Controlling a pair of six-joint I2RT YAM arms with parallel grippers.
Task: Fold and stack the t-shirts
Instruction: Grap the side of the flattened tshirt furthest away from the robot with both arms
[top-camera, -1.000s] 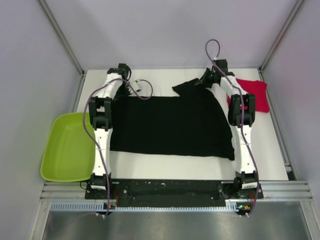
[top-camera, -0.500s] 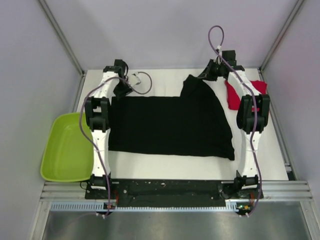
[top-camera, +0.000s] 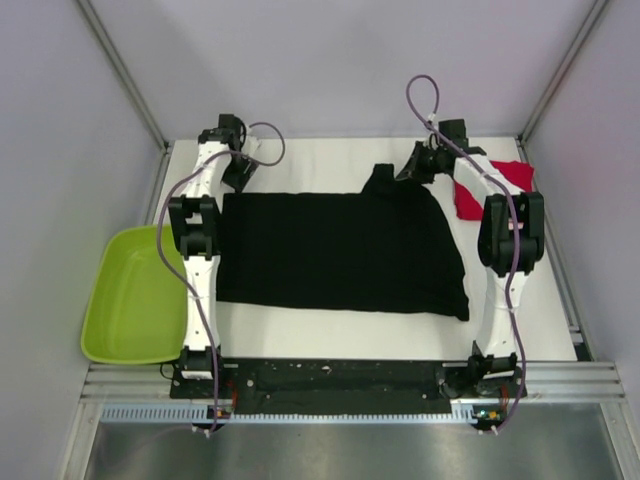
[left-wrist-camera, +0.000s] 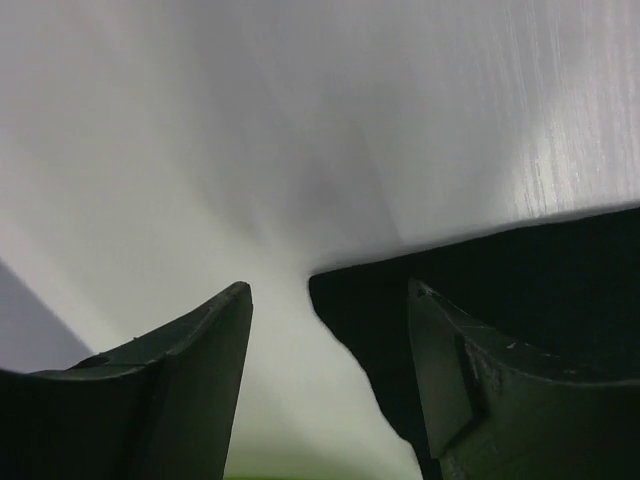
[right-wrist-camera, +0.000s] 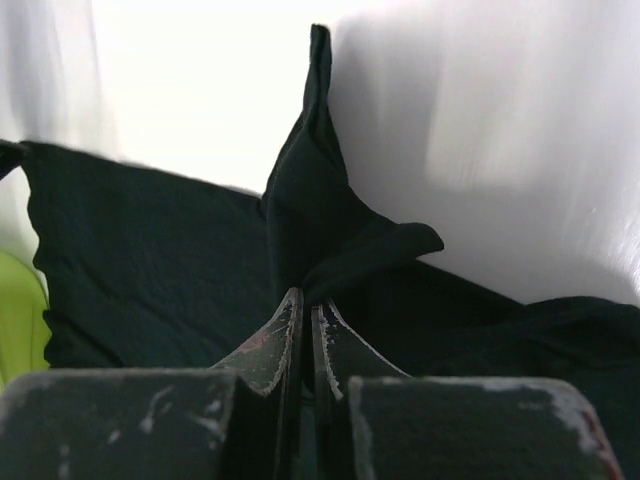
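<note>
Top external view: over the last second the right end effector (top-camera: 415, 165) has carried the far right corner of the black shirt (top-camera: 340, 250) up and toward the right. The raised flap, which earlier reached further left across the shirt, is now a small peak near the far edge. The left end effector (top-camera: 237, 172) has shifted slightly away from the far left corner.

Judgement: the far edge is being tensioned and squared. Folding has not yet begun.

Right wrist view: the right end effector (right-wrist-camera: 305, 300) is fully closed on a pinch of black cloth, which rises as a ridge above the fingertips. The rest of the shirt lies flat on the bench (top-camera: 320, 160).

Left wrist view: the left end effector (left-wrist-camera: 328, 287) is wide open and grips nothing. The shirt corner lies on the bench between the fingers, closer to the left-hand one.

The red shirt (top-camera: 468, 198) lies folded at the far right of the bench, partly hidden by the right arm, just beside the black shirt. The tray (top-camera: 130, 300) sits off the left side of the bench.
</note>
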